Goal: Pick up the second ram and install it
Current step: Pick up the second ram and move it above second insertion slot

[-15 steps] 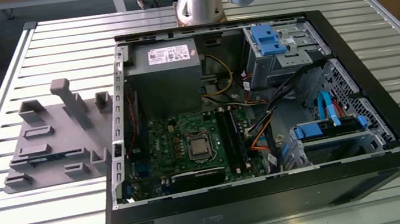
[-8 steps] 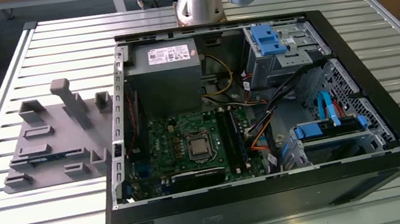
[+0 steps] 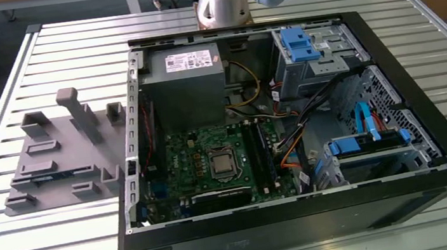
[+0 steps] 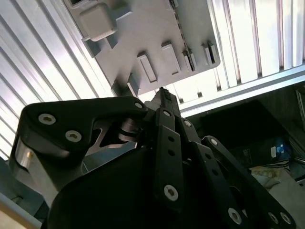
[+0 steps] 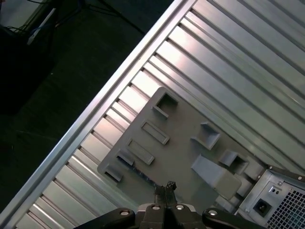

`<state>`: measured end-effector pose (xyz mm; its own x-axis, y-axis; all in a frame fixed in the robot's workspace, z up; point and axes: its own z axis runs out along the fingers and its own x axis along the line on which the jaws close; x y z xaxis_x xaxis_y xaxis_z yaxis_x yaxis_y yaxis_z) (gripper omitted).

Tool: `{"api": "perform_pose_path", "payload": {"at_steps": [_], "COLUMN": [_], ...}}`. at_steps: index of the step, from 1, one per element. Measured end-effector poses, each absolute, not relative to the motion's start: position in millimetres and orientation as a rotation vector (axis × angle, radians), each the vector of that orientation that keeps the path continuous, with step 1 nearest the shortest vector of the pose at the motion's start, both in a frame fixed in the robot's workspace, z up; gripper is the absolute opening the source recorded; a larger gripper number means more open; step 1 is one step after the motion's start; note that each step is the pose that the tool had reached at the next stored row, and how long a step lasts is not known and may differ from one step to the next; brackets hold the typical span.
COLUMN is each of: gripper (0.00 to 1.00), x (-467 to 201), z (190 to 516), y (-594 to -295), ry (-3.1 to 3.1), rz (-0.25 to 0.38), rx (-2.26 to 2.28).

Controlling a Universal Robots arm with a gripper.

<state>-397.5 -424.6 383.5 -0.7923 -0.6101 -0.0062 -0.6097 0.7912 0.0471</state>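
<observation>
Exterior view: open black metal case (image 3: 304,225) on ribbed aluminium table (image 3: 59,247), moulded grey tray (image 3: 61,159) just beside. Second wrist view: black gripper (image 4: 162,93) above tray, fingertips pinched together, empty. First wrist view: ram (image 5: 138,172), apparently the thin dark strip edge-up in a tray groove.

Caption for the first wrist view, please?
Shut claw poised above the grey holder tray on the slatted table.

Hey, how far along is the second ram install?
Nothing looks done yet. The gripper hangs shut and empty above the grey tray beside the open computer case. Picking up the ram and seating it in the case are both left.
</observation>
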Motion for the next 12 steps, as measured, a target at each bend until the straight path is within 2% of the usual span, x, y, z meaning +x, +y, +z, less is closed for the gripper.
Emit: {"api": "perform_pose_path", "payload": {"at_steps": [12], "gripper": [0.11], "x": [-397.5], "z": [383.5], "y": [-424.6], "ry": [-2.941], "rz": [-0.073], "rx": [1.073]}}
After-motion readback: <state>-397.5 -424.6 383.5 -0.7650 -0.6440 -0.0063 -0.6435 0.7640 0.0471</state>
